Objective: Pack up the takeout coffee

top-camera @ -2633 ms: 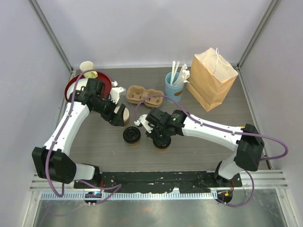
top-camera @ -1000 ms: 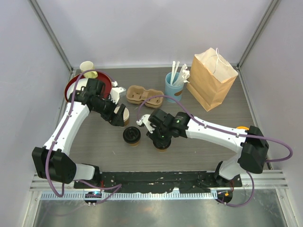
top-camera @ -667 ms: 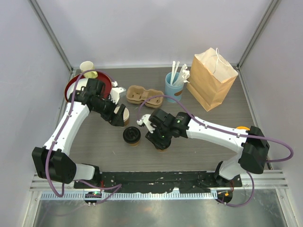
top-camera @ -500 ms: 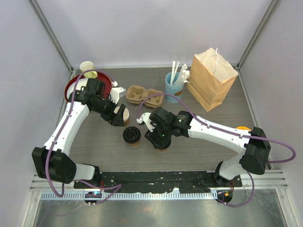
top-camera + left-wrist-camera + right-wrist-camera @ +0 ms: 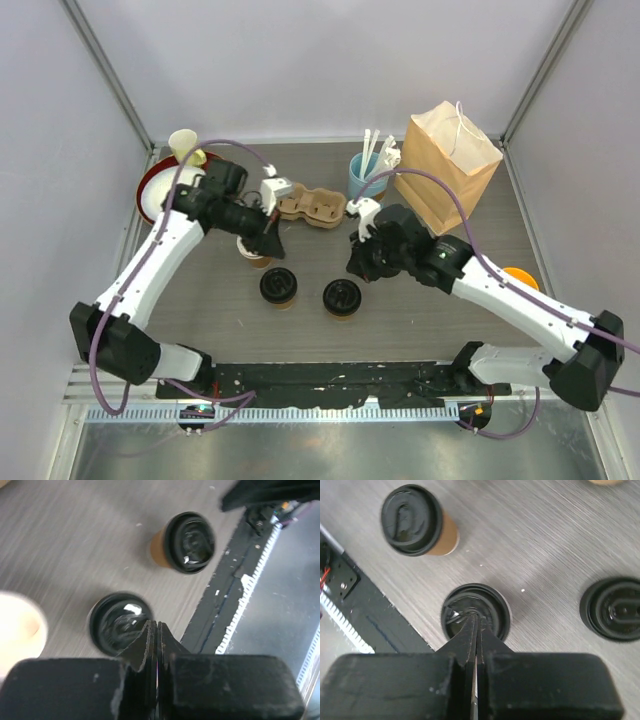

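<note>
Grey wood-grain worktop [image 5: 210, 310], white enclosure walls all round.

Takeout coffee = two tan cups w/ black sip lids, upright, front-centre of worktop, side by side but not touching: left lidded cup [image 5: 278, 287], right lidded cup [image 5: 342, 298]. Lids seated on both. Nothing is in contact w/ either.

left gripper [image 5: 156, 626]: fingers pressed flat together, nothing btwn them. Top view puts it above the lidless cup [image 5: 256, 254], which stands just behind the left lidded cup.

right gripper [image 5: 476, 622]: also clenched and empty. Top view: it is behind the right lidded cup w/ a clear gap. Wrist view lines the tips up over one lid, but they are raised off it.

Back row, left to right:
- red plate [image 5: 146, 190], mostly under the left arm
- pale mug [image 5: 183, 145] at the back-left corner
- pulp cup carrier [image 5: 310, 203], partly hidden by the left wrist
- blue cup [image 5: 366, 182] holding white utensils
- brown paper bag [image 5: 450, 165], upright, back right

Orange object [image 5: 520, 277] sits at the right, half hidden by the right arm. Can't ID it.
</note>
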`<state>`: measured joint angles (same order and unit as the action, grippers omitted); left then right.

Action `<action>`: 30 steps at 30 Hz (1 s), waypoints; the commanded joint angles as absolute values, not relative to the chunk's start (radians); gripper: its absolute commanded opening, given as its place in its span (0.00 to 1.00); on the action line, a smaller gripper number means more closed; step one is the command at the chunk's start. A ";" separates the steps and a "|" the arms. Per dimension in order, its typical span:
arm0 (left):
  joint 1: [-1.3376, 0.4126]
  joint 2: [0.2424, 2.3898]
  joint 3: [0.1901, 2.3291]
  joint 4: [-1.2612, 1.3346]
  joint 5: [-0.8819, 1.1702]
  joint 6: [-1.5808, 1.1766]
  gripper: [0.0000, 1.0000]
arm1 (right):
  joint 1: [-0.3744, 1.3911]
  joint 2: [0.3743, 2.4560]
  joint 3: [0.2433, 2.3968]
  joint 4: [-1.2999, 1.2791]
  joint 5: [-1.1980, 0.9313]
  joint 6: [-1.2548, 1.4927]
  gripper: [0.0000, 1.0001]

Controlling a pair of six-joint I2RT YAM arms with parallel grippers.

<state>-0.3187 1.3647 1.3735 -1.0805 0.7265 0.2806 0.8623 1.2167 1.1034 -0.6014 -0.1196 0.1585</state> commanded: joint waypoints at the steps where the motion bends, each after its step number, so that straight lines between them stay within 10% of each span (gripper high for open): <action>1: -0.480 1.431 1.399 -0.947 0.788 0.131 0.00 | 0.804 1.100 0.950 -0.384 -0.155 0.339 0.01; 30: -0.761 1.718 1.210 -0.571 0.683 -0.064 0.00 | 0.772 1.129 0.606 -0.143 -0.256 0.558 0.01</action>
